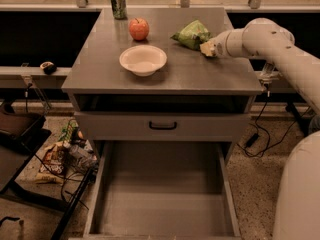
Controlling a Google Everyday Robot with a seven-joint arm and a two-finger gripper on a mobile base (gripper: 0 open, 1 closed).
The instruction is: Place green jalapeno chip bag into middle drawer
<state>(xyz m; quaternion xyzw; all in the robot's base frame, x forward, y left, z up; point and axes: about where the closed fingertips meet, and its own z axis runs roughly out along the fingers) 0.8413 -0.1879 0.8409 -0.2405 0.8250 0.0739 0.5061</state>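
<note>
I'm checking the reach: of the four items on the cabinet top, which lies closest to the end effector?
The green jalapeno chip bag, right beside the end effector; the apple, white bowl and green can sit farther left.

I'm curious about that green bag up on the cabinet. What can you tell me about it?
The green jalapeno chip bag is a small, crinkly, bright-green packet with pale edges. It lies crumpled on the grey cabinet top, toward the back right and apart from the apple. The gripper is at its right end and appears to touch it.
</note>
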